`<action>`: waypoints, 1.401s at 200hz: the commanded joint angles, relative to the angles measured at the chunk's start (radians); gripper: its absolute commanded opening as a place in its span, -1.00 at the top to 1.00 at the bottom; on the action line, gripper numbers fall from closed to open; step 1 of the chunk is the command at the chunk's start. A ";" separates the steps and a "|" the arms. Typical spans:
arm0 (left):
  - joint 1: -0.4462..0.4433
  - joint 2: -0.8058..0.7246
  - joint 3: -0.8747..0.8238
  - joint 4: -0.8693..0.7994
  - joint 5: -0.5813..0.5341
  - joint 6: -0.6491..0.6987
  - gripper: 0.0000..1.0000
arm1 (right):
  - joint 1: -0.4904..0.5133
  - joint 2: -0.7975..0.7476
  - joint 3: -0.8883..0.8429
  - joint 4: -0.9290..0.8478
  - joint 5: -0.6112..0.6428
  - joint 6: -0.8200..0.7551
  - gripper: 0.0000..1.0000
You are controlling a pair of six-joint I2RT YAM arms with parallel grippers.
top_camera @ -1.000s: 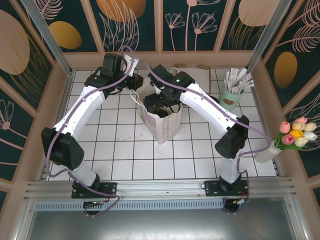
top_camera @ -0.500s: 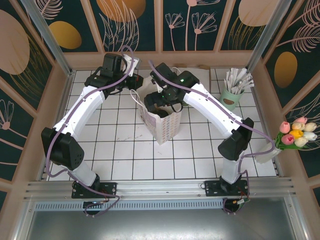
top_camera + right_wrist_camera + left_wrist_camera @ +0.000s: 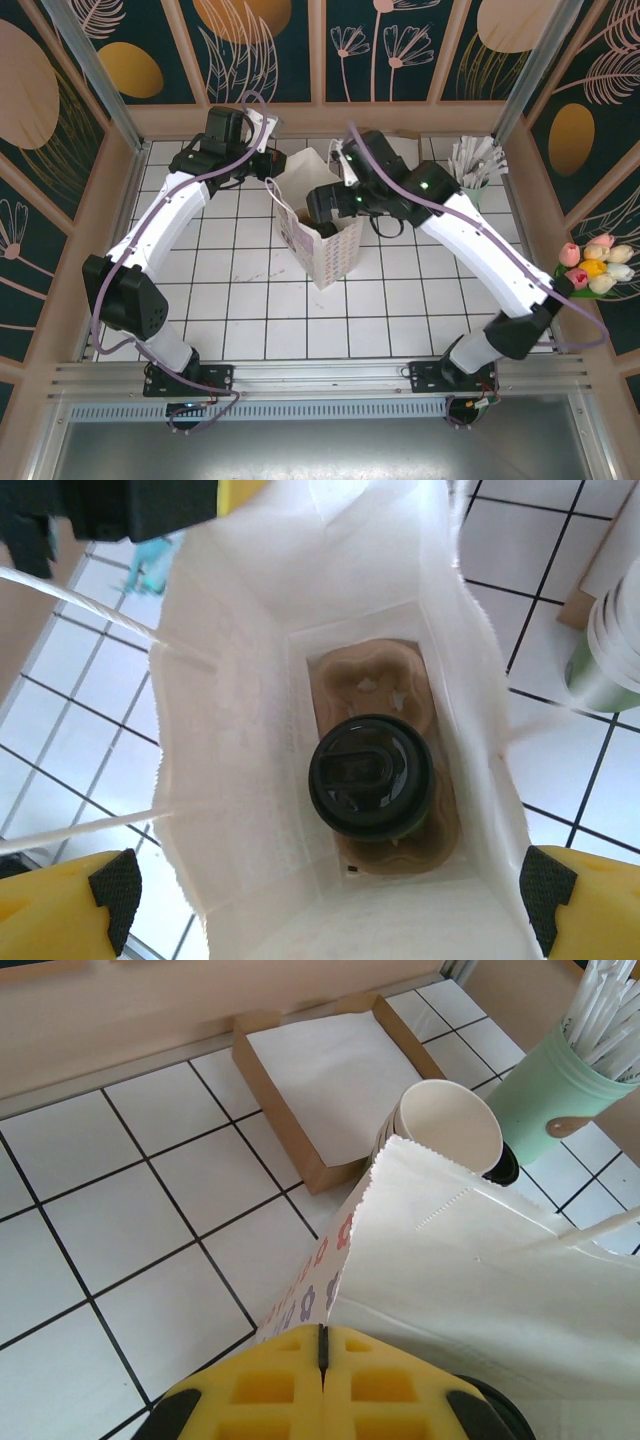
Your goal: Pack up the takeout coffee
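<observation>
The takeout coffee point(image 3: 370, 777), a cup under a round black lid, stands in a brown cardboard carrier point(image 3: 372, 675) at the bottom of the white paper bag point(image 3: 240, 750). My right gripper point(image 3: 325, 905) hangs open above the bag's mouth, its yellow fingers point(image 3: 60, 905) far apart and holding nothing. From above, the right gripper point(image 3: 318, 205) sits over the bag point(image 3: 325, 250) and hides its inside. My left gripper point(image 3: 322, 1338) is shut on the bag's flower-printed top edge point(image 3: 335, 1260) and holds the bag point(image 3: 480, 1260) open. It is at the bag's back left corner point(image 3: 272, 165).
Behind the bag stand a stack of lidless cups point(image 3: 450, 1125), a brown tray of white napkins point(image 3: 330, 1070) and a mint holder of straws point(image 3: 555, 1090). A vase of tulips point(image 3: 590, 268) stands at the table's right edge. Wooden walls close in the tiled table point(image 3: 220, 300).
My right gripper has lifted out of the bag, and its arm has swung out to the right. The left gripper and the bag have stayed where they were.
</observation>
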 commanded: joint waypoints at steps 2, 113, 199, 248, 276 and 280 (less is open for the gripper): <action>0.001 -0.011 0.024 0.009 -0.008 -0.028 1.00 | 0.005 -0.066 -0.041 0.101 0.033 0.097 -0.98; 0.001 -0.020 0.010 0.022 -0.011 -0.060 1.00 | -0.030 -0.373 -0.567 0.392 0.106 0.469 -0.89; 0.001 -0.055 0.008 -0.047 -0.067 -0.233 1.00 | -0.032 -0.155 -0.375 0.198 0.075 0.385 0.06; 0.000 -0.166 -0.100 0.005 -0.079 -0.412 1.00 | -0.092 -0.063 -0.251 0.168 0.005 0.250 0.56; 0.001 -0.230 -0.188 0.032 -0.113 -0.531 1.00 | -0.132 -0.002 -0.174 0.164 -0.002 0.157 0.66; 0.000 -0.244 -0.207 0.044 -0.122 -0.552 1.00 | -0.139 0.003 -0.169 0.171 -0.005 0.147 0.68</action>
